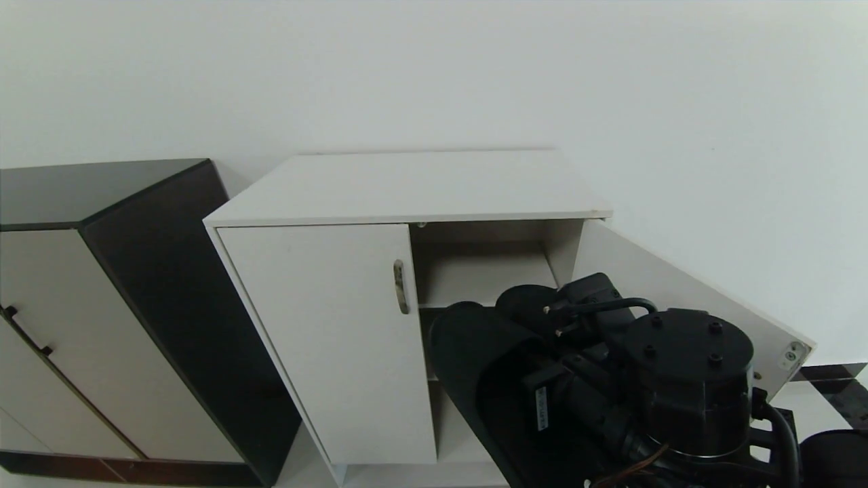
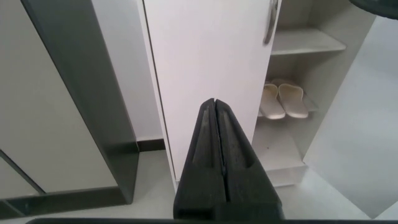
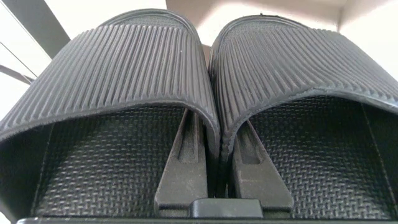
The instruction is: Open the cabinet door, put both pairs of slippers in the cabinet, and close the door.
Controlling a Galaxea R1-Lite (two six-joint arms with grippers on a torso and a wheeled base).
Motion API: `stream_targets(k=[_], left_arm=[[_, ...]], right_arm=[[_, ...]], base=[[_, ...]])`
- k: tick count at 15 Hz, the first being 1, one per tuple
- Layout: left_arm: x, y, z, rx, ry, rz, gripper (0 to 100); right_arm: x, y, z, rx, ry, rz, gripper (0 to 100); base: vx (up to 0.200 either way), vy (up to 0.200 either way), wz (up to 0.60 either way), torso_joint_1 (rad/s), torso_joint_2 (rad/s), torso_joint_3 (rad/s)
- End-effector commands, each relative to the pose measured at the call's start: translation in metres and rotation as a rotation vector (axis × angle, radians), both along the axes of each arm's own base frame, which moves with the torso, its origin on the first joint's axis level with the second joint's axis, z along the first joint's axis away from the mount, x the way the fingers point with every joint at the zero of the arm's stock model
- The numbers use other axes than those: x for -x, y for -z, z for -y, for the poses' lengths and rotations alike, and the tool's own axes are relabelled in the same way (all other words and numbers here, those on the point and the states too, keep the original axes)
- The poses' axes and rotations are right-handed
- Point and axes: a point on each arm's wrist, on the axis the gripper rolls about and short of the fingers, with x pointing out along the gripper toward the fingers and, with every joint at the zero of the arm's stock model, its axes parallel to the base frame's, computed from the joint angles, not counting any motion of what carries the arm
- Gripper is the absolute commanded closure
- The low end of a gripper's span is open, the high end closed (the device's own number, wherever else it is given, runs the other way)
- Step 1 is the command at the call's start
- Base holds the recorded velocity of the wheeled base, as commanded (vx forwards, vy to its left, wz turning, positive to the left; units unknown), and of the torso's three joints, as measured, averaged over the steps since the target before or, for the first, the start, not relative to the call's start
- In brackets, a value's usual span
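The white cabinet (image 1: 407, 183) has its right door (image 1: 678, 285) swung open and its left door (image 1: 325, 325) closed. A pair of black ribbed slippers (image 3: 205, 74) is pinched together by my right gripper (image 3: 214, 134), one finger inside each slipper. In the head view the black slippers (image 1: 468, 346) hang in front of the open compartment. A pair of white slippers (image 2: 283, 101) lies on a lower shelf inside the cabinet. My left gripper (image 2: 214, 107) is shut with nothing in it, in front of the closed left door (image 2: 205, 56).
A dark cabinet with light doors (image 1: 102, 305) stands close to the left of the white one. An upper shelf (image 1: 481, 271) inside the open side is bare. The metal handle (image 1: 401, 287) sits at the closed door's edge.
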Motion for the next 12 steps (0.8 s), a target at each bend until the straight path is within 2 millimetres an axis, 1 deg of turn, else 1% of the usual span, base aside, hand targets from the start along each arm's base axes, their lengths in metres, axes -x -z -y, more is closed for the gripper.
stream_targets(k=[1, 6, 12], left_arm=[[-0.0001, 0.0, 0.0, 0.0, -0.001, -0.001, 100], [-0.0001, 0.0, 0.0, 0.0, 0.0, -0.001, 100], [-0.0002, 0.0, 0.0, 0.0, 0.0, -0.003, 100]], right_arm=[[-0.0001, 0.0014, -0.0004, 0.004, 0.002, -0.002, 100], [0.0, 0.0018, -0.0003, 0.005, -0.001, -0.003, 100], [-0.0007, 0.0052, -0.0005, 0.016, 0.004, -0.009, 100]], base=[[0.0, 0.0, 0.0, -0.168, 0.48, 0.305], [0.0, 0.0, 0.0, -0.143, 0.47, 0.328], [0.0, 0.0, 0.0, -0.089, 0.46, 0.36]])
